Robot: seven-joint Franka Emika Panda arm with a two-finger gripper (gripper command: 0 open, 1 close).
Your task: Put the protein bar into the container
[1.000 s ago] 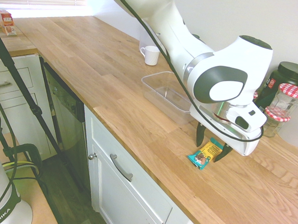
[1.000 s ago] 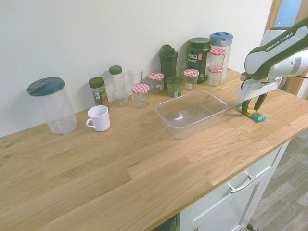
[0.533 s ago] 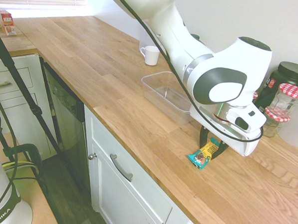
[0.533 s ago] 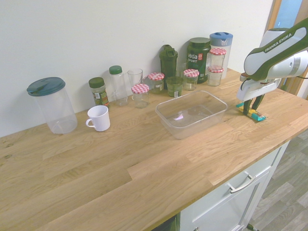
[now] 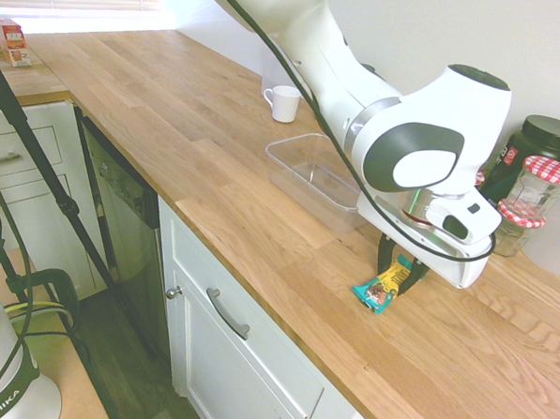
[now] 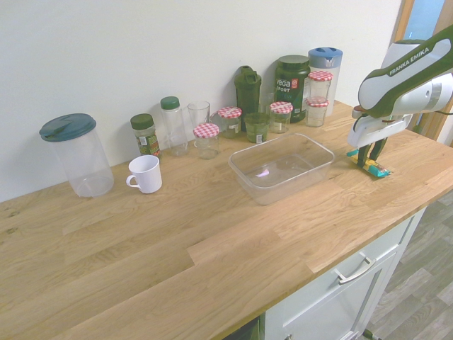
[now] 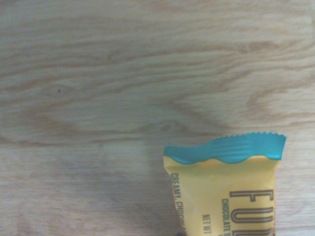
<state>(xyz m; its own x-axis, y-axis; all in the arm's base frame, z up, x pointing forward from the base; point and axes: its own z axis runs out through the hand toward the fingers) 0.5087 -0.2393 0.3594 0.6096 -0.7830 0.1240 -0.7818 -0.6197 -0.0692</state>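
Pinching flat crinkle-edged teal-and-yellow protein bar [image 5: 386, 285] on grained oak countertop [image 5: 171, 129]: hand [image 5: 396, 275], fingers narrowed since earlier; clear rounded plastic container [image 6: 282, 167] apart.

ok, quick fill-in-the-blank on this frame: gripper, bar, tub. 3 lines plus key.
1. The gripper is shut on the ____.
2. The protein bar lies on the ____, not inside the container.
3. The container holds ____.
Missing words: protein bar; countertop; nothing
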